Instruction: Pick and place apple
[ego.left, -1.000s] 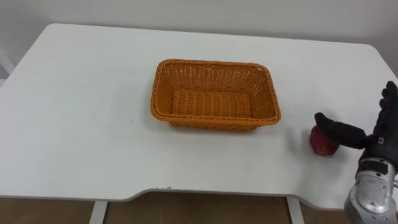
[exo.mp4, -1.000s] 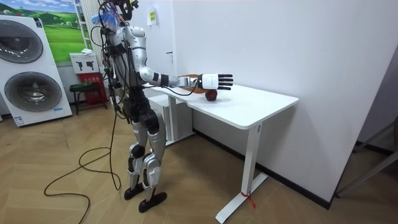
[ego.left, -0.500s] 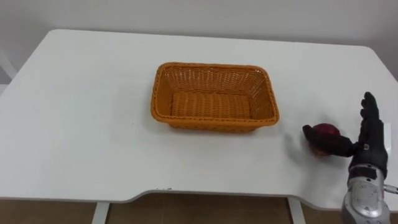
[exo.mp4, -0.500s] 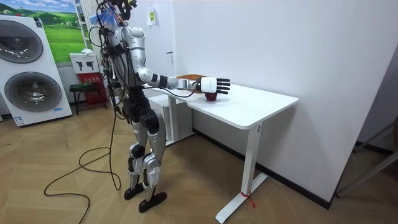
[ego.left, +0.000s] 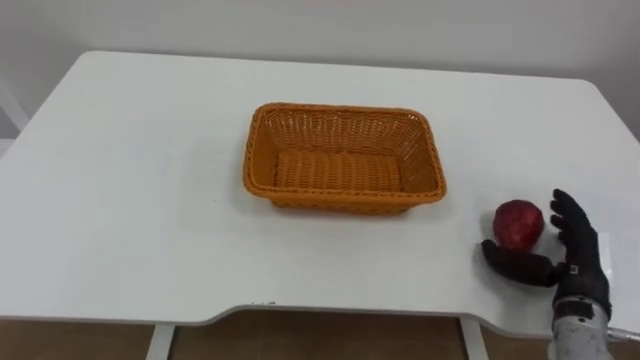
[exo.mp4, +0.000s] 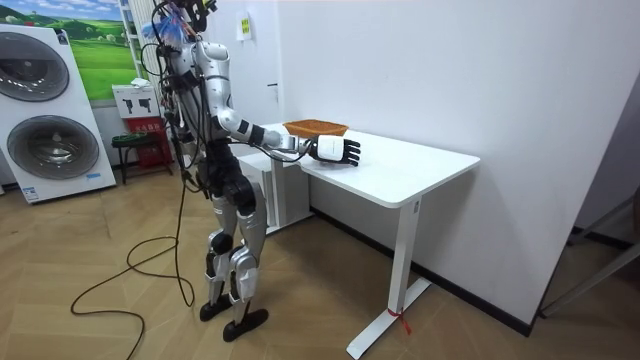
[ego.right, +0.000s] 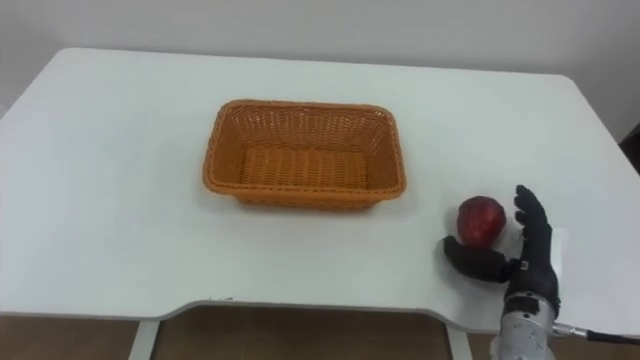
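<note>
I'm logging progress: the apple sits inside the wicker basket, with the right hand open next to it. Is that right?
Not quite. In the left eye view the apple sits on the table, right of the basket, not inside it; the right hand is open next to it.

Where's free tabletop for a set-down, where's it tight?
Bare: table left of the basket to its edge, the strip behind the basket, the near-edge strip. Basket itself empty. Crowded: near right corner, apple beside the open right hand.
</note>
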